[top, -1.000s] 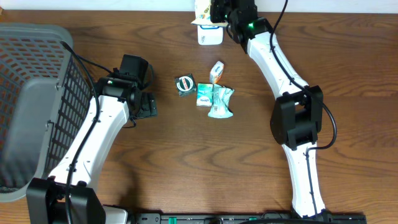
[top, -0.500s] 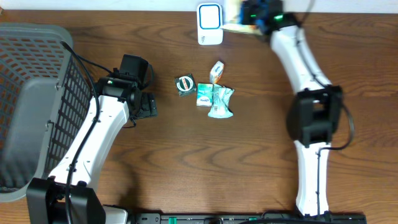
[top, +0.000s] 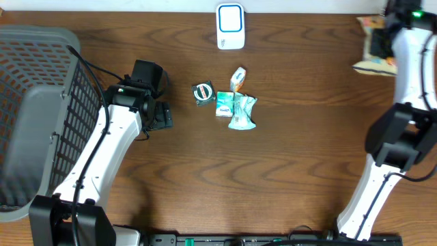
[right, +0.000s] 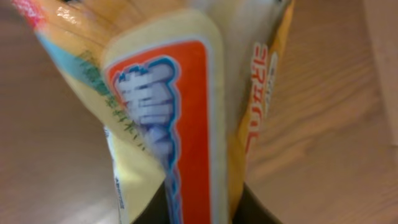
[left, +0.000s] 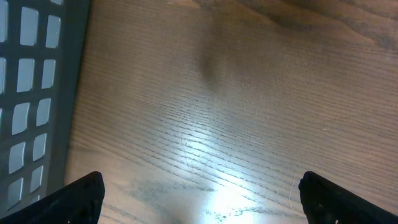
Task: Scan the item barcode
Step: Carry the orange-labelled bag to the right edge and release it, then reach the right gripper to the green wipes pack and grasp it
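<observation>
A yellow and orange snack packet (right: 186, 106) fills the right wrist view, pinched between the dark fingers of my right gripper (right: 199, 208). From overhead, that packet (top: 374, 65) hangs at the table's far right back corner beside the right gripper (top: 389, 39). The white barcode scanner (top: 230, 26) stands at the back centre, well to the left of the packet. My left gripper (top: 164, 116) rests low over bare wood left of the item pile. In the left wrist view the left gripper (left: 202, 199) is wide open with nothing between its fingers (left: 81, 199).
A square dark green packet with a round label, teal packets (top: 235, 109) and a small carton (top: 237, 78) lie grouped mid-table. A dark mesh basket (top: 41, 102) takes up the left side, its wall (left: 31, 93) close to the left gripper.
The right arm has swung from in front of the scanner at the back centre to the far right corner, carrying the packet. The left arm has not moved.
</observation>
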Robot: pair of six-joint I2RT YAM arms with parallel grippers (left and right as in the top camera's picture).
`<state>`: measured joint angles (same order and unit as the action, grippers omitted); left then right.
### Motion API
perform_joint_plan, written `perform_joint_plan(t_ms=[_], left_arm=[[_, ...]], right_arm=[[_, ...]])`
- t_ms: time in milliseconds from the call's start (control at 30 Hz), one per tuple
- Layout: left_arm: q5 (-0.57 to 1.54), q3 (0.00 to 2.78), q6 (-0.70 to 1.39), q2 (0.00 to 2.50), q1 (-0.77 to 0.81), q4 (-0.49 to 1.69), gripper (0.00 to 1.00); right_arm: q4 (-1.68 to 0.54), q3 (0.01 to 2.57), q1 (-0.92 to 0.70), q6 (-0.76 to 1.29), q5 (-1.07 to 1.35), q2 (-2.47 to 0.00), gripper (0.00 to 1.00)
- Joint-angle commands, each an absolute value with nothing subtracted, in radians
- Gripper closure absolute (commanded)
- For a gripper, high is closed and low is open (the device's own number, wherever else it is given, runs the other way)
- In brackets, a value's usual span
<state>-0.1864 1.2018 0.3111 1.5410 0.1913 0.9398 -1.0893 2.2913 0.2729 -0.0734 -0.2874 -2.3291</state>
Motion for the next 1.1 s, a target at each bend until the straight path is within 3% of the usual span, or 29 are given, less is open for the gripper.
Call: perform_joint_plan(t_ms=[0, 67, 100, 133, 167, 200, 333, 733, 833, 967, 1067], left_arm=[[-0.195, 1.206, 0.316, 1.528, 0.186, 0.945, 0.02], [-0.195, 1.206, 0.316, 1.528, 0.186, 0.945, 0.02], [-0.195, 1.206, 0.316, 1.528, 0.186, 0.945, 0.02], [-0.195, 1.206, 0.316, 1.528, 0.186, 0.945, 0.02], [-0.195, 1.206, 0.316, 1.528, 0.186, 0.945, 0.02], [-0.195, 1.206, 0.316, 1.528, 0.186, 0.945, 0.03], [-0.195, 1.206, 0.316, 1.528, 0.186, 0.945, 0.02], [-0.195, 1.206, 0.316, 1.528, 0.186, 0.945, 0.03], [-0.195, 1.206, 0.316, 1.528, 0.186, 0.945, 0.02], [-0.195, 1.206, 0.316, 1.528, 0.186, 0.945, 0.02], [-0.195, 1.206, 0.316, 1.528, 0.186, 0.945, 0.02]], right_arm=[[-1.125, 2.305, 0.326, -0.044, -0.242, -2.304, 0.65], [-1.140, 2.305, 0.347, -0.027, -0.189, -2.304, 0.56], [-1.145, 2.305, 0.354, -0.020, -0.162, -2.304, 0.44], [-1.148, 2.305, 0.358, -0.019, -0.142, -2.304, 0.19], [-1.151, 2.305, 0.359, -0.019, -0.128, -2.304, 0.04], [-1.153, 2.305, 0.359, -0.019, -0.117, -2.304, 0.01], [-1.160, 2.305, 0.348, -0.020, -0.001, -2.304, 0.02], [-1.285, 2.302, 0.253, -0.020, 0.427, -2.304, 0.20], [-1.375, 2.302, 0.202, -0.020, 0.433, -2.304, 0.17], [-1.505, 2.300, 0.125, -0.081, 0.433, -2.305, 0.02], [-1.564, 2.290, 0.044, -0.137, 0.432, -2.305, 0.01]])
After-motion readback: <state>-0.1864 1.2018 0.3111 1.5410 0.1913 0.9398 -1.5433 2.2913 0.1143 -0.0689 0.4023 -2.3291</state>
